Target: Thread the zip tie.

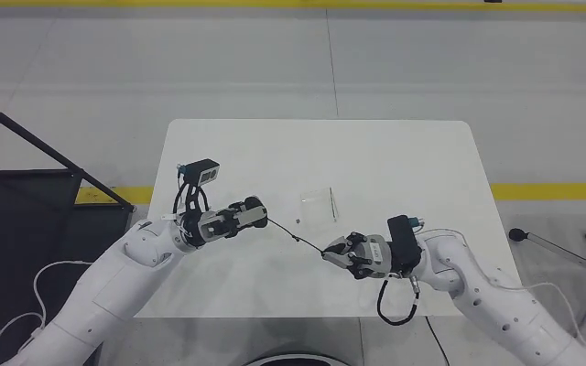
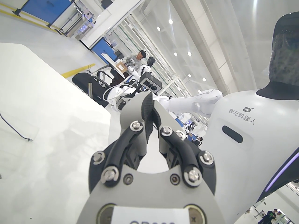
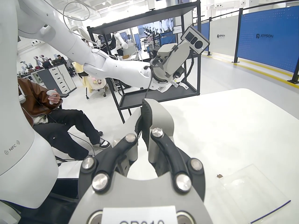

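In the top view, the zip tie (image 1: 295,233) stretches between the two arms over the table (image 1: 412,165), near the middle. One end is pinched in the left gripper (image 1: 260,214) and the other in the right gripper (image 1: 329,251).

In the left wrist view, that gripper's jaws are pressed together.

In the right wrist view, the right jaws are likewise closed, and the tie rises from their tip.

The tie looks light, thin and springy, so it is probably best held close to its ends.

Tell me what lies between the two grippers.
The thin black zip tie spans the gap from the left gripper to the right gripper; the top view shows it.
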